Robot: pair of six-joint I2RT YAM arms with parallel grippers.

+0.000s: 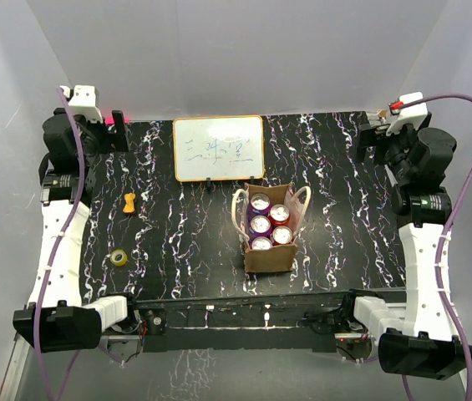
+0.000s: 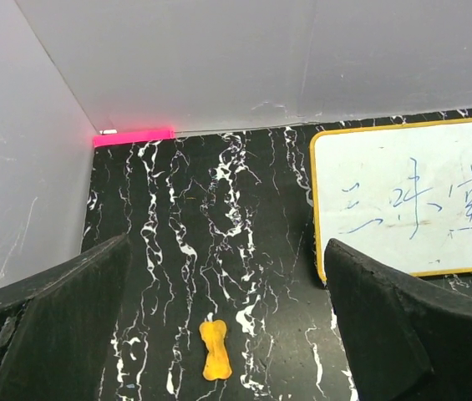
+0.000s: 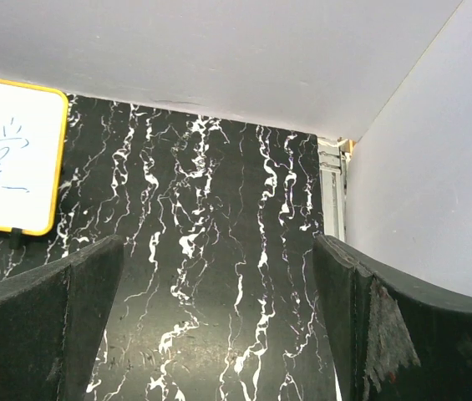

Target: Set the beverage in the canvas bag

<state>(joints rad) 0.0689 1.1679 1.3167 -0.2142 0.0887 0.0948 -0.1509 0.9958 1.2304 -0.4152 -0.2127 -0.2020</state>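
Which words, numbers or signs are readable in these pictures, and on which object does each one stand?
"三味堂": three blue handwritten characters on the whiteboard. This is my best reading; only the last character, "堂", is fairly clear.
Cans in the canvas bag: only the lids show, so no label or brand is readable.
Elsewhere I can read nothing.

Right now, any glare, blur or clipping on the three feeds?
Top external: even soft light, faint shadows; can tops in the canvas bag glint but are not clipped. Left wrist: pink strip at the wall foot blooms, oversaturated; whiteboard ink sharp. Right wrist: marbled tabletop crisp, no glare; fingers underexposed.
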